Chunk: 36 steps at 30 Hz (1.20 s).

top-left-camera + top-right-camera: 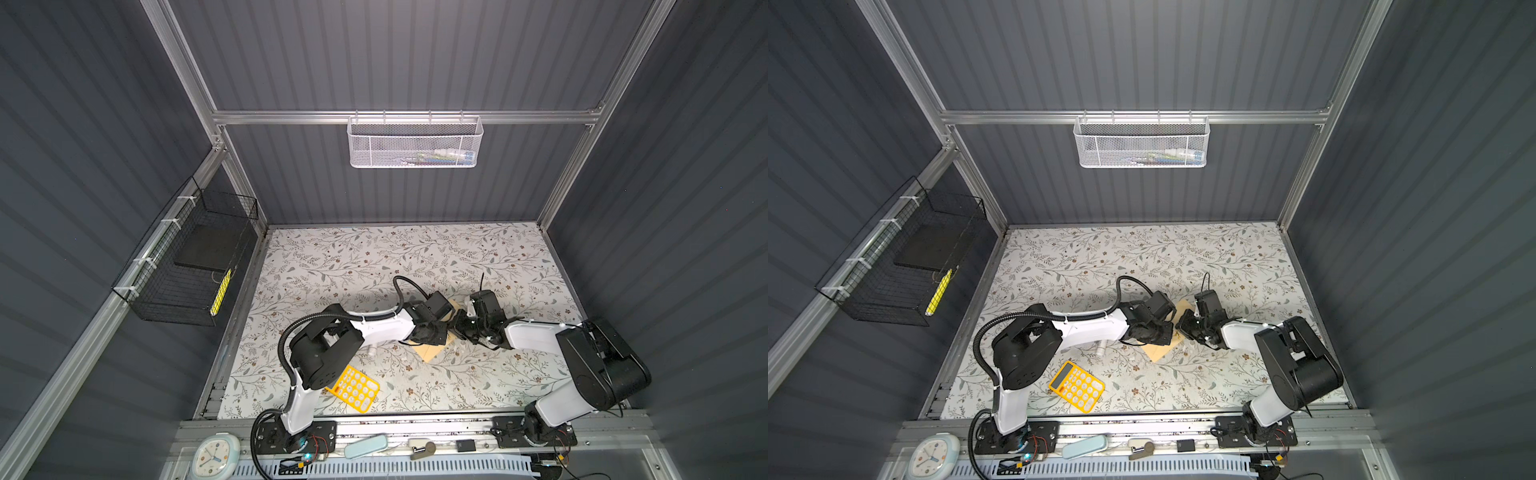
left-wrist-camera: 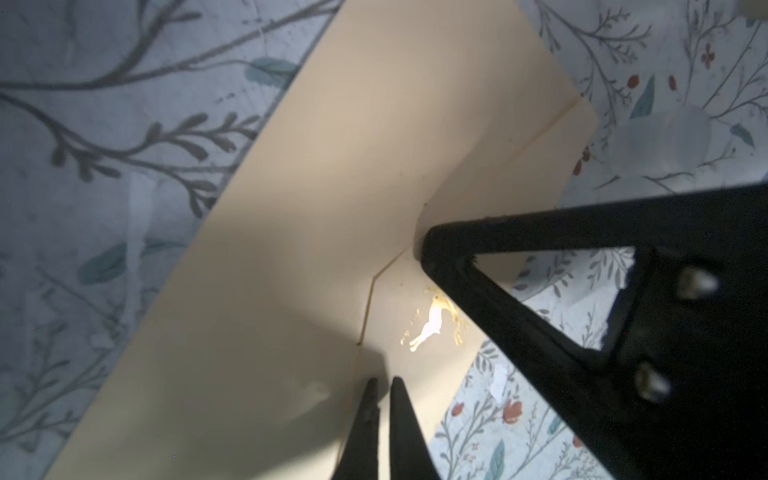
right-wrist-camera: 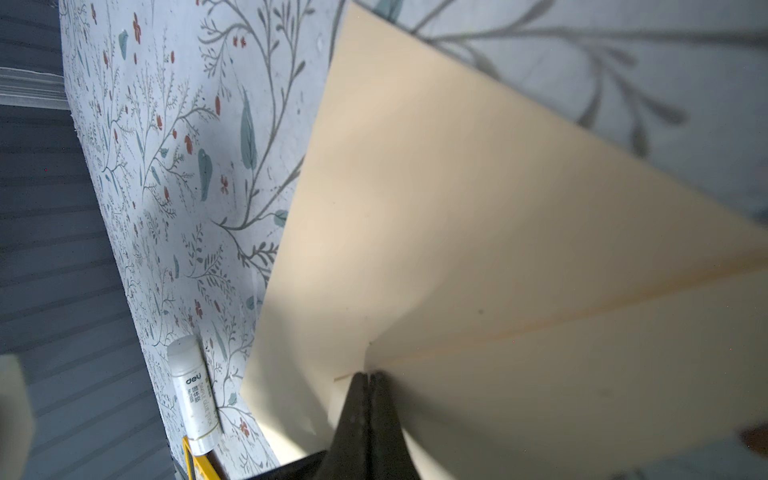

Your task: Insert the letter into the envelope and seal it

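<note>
The tan envelope [image 1: 432, 355] [image 1: 1158, 353] lies flat mid-table, mostly covered by both wrists in both top views. In the left wrist view its flap, with a gold mark [image 2: 432, 324], lies folded over the envelope [image 2: 332, 166]. My left gripper [image 2: 384, 380] [image 1: 432, 334] is shut, with only a slit between the tips, which rest by the flap's edge. My right gripper [image 3: 370, 374] [image 1: 459, 328] is shut, its tips against the envelope [image 3: 457, 208] where the flap's edge meets the body. I cannot tell whether either gripper pinches the paper. The letter is out of view.
A white glue stick [image 3: 193, 395] [image 1: 371, 351] lies left of the envelope, under the left forearm. A yellow calculator [image 1: 353, 388] [image 1: 1077, 386] sits near the front left. A white mesh basket [image 1: 415, 141] hangs on the back rail and a black wire basket [image 1: 187, 266] on the left wall.
</note>
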Each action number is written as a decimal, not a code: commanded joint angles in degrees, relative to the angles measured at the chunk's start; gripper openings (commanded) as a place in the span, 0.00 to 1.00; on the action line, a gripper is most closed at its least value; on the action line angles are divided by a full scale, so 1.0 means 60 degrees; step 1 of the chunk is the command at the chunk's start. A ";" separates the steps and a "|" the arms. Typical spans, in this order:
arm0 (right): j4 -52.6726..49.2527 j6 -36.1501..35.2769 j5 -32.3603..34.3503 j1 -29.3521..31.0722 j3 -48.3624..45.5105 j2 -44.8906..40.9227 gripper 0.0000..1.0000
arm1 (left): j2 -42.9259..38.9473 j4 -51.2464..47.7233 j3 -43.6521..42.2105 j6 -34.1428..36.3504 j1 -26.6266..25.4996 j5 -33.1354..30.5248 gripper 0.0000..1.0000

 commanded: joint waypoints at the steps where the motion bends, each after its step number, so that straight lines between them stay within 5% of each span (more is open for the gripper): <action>1: -0.0671 0.0030 0.0142 0.0071 -0.0278 -0.0002 0.00 | 0.0273 0.0138 0.0224 0.0164 0.0117 -0.0190 0.09; 17: -0.0754 0.0027 0.0245 -0.0002 -0.0439 -0.0148 0.00 | 0.0767 0.0433 -0.0054 0.0058 0.0266 -0.0063 0.09; 36: -0.2167 -0.1287 0.0304 -0.1889 -0.0091 -0.0471 0.00 | 0.0718 0.0364 -0.0437 0.0084 0.0314 -0.0015 0.04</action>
